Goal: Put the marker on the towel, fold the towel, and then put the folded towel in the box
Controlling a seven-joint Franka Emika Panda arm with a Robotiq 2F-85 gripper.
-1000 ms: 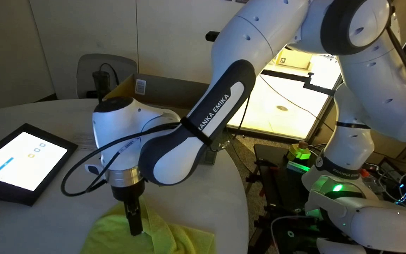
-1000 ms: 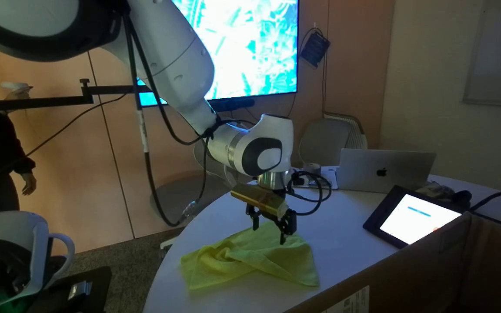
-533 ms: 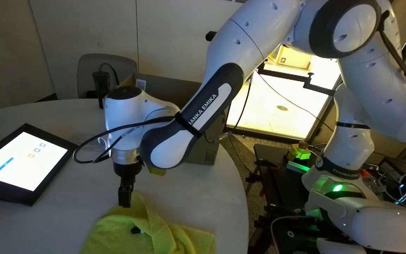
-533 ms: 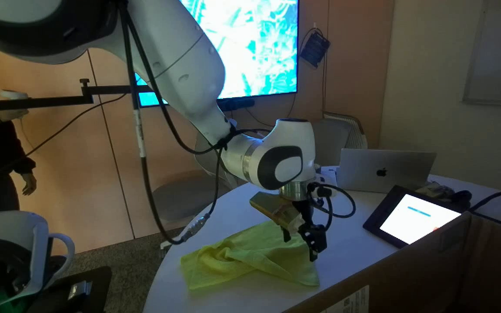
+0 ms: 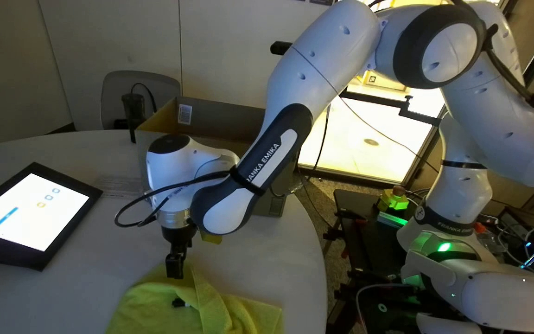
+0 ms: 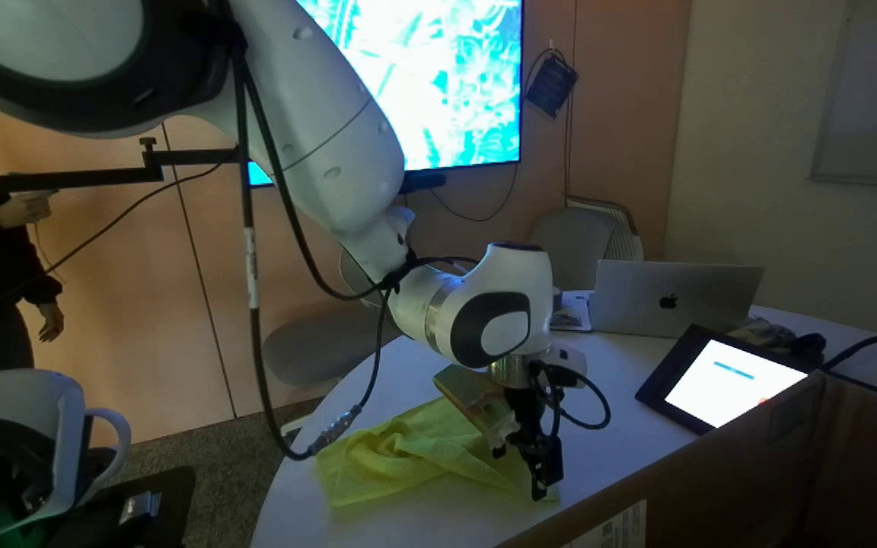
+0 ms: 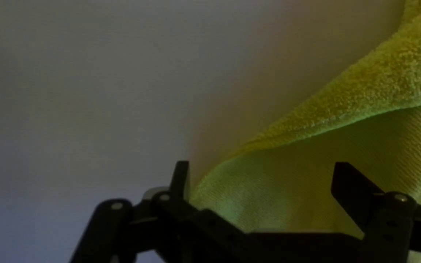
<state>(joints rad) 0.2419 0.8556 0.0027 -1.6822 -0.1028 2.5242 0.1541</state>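
You are holding the fingers (image 7: pixel 353 193) wide apart over the edge of the towel (image 6: pixel 431 460), and the views are not showing whether they are touching it. The dark marker (image 5: pixel 179 302) is lying on the towel beside a raised fold, while the brown box (image 5: pixel 223 118) is standing apart from the towel on the same tabletop (image 5: pixel 77 287).

Yellow-green towel (image 6: pixel 423 457) with thin lines, black marker (image 5: pixel 179 303) with a white bit, brown box (image 6: pixel 712 476) with a black-and-white striped label (image 5: pixel 185 114), white table (image 5: pixel 81 287), black gripper (image 7: pixel 262 166), white and black arm (image 5: pixel 315 65), black-edged white tablet (image 5: pixel 33 215) with a blue line, silver laptop (image 6: pixel 674 289)
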